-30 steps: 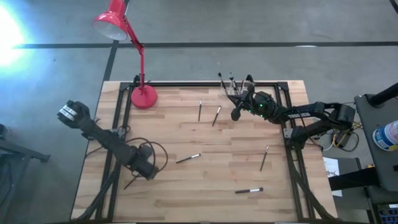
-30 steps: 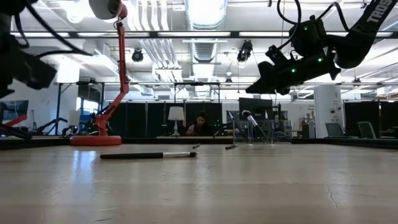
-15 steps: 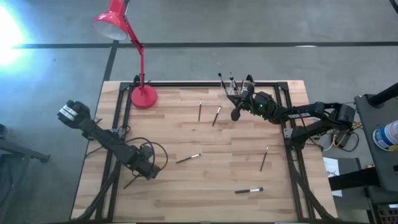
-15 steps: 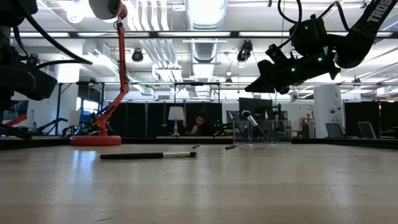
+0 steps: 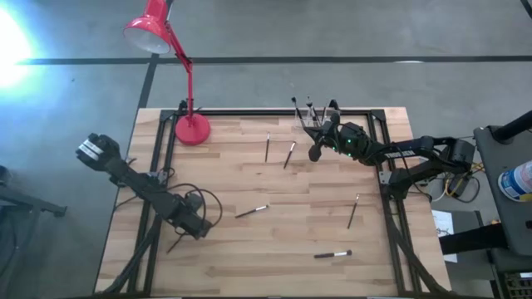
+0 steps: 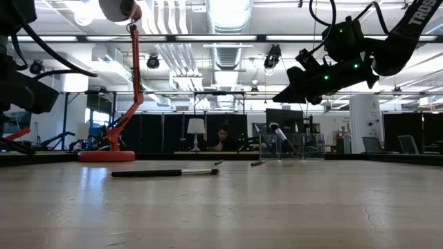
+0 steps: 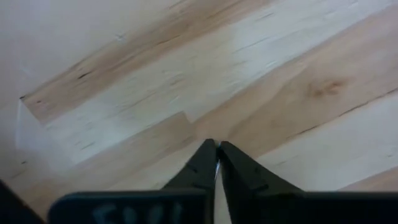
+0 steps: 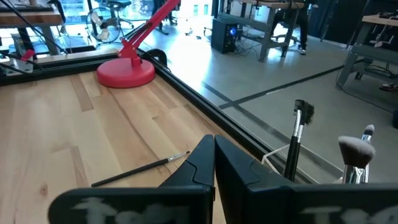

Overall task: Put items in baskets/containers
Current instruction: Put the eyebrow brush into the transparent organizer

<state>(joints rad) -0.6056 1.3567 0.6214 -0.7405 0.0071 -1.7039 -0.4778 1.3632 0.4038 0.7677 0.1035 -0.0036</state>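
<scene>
Six makeup brushes lie flat on the wooden table: two near the far edge (image 5: 267, 147) (image 5: 289, 154), one in the middle (image 5: 251, 212), two toward the right and near side (image 5: 353, 211) (image 5: 332, 254), and one at my left gripper. The clear organiser (image 5: 314, 121) stands at the far edge with several brushes upright in it (image 8: 298, 137). My right gripper (image 5: 316, 153) hovers shut above the table just in front of the organiser, holding nothing (image 8: 213, 150). My left gripper (image 5: 199, 227) is closing on a brush near the table's left side (image 7: 216, 152).
A red desk lamp stands with its base (image 5: 192, 129) at the far left corner and its shade beyond the table. A black metal frame (image 5: 387, 178) runs along the table's sides. Cables loop beside the left gripper (image 5: 212, 203). A person sits far off in the room (image 6: 223, 137).
In the low view my left arm has sunk a little toward the table. My right gripper has stayed still. It stays shut while the left has nearly closed, and no brush has moved.
</scene>
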